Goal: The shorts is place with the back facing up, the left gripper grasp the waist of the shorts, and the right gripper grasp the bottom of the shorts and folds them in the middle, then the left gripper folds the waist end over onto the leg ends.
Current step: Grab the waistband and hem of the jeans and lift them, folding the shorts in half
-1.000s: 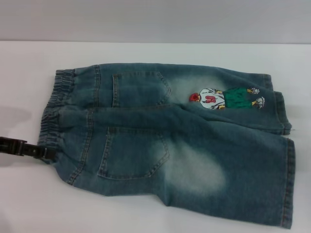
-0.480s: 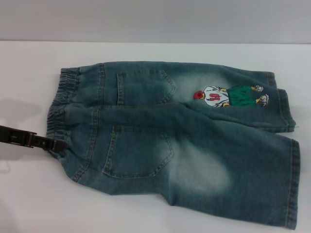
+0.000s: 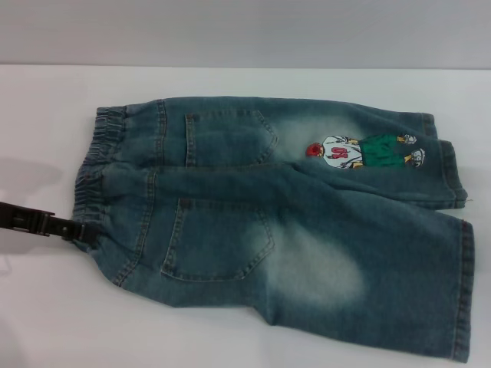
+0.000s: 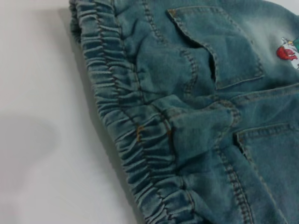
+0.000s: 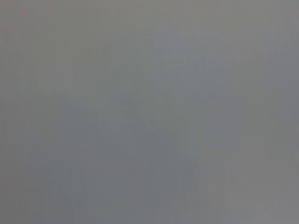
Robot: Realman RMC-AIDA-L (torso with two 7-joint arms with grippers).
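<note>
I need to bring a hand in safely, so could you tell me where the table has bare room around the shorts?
Bare table lies behind the shorts, left of the waistband above the left gripper, and along the front-left edge. The right side is crowded.

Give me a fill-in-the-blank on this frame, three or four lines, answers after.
1. The shorts lie on the white table with two ____ pockets facing up.
2. The left gripper is at the ____ end of the shorts.
3. The cartoon patch sits on the ____ leg from the robot.

Answers: back; waist; farther
</note>
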